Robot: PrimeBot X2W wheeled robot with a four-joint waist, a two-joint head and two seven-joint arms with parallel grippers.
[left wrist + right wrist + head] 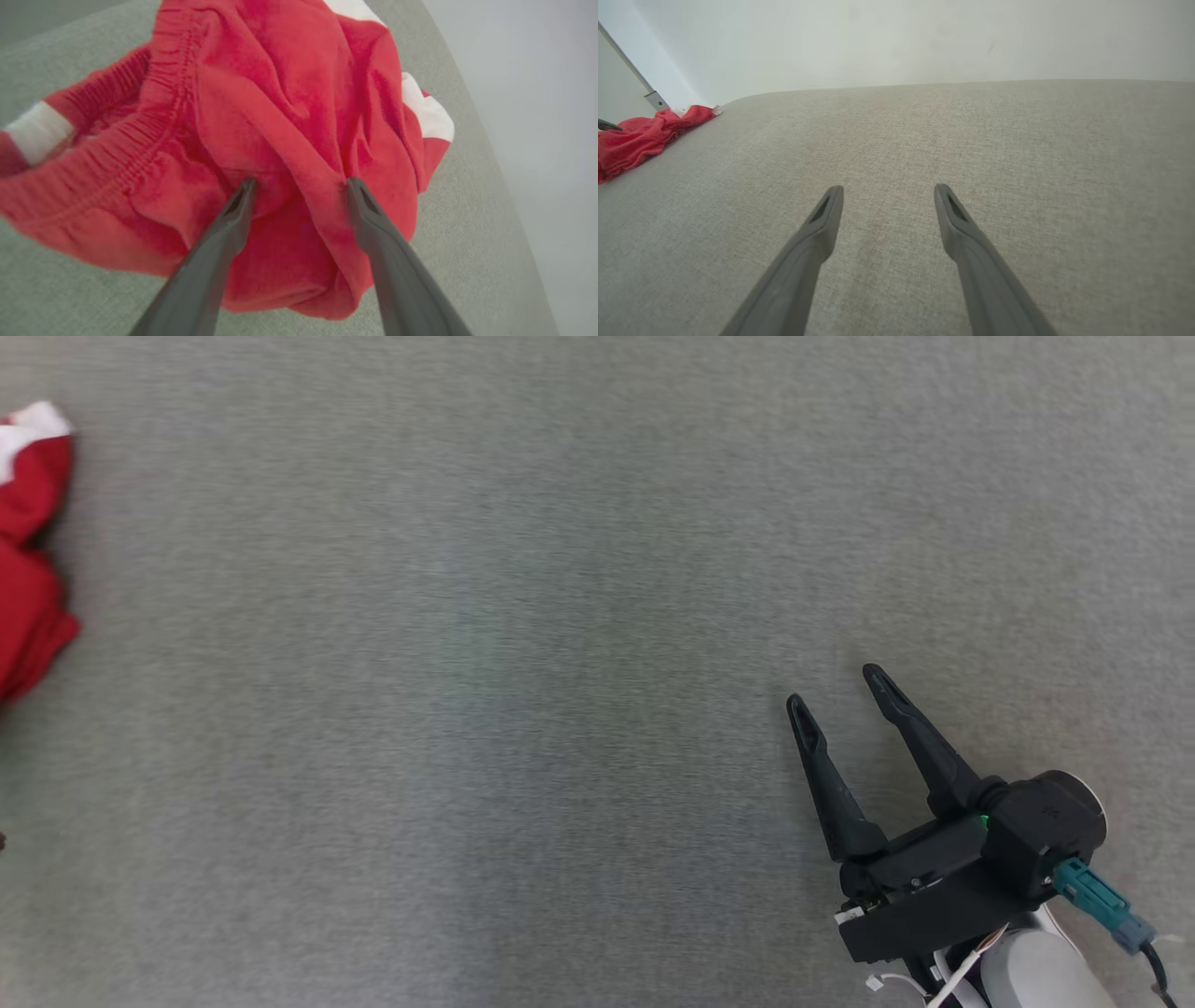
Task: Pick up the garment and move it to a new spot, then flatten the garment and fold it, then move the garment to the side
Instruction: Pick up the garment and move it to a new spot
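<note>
Grey fabric bench (523, 644), pale wall behind it in right wrist view. Garment (28, 569) is red with white patches, crumpled in a heap at the far left of head view; left wrist view shows its elastic waistband and the bench edge close by. Left gripper (301, 183) is wide open on the garment, tips pushed into the folds with a ridge of red cloth between them, not clamped. Right gripper (833, 684) is spread open too and empty, lower right in head view, over the bench and well apart from the garment.
</note>
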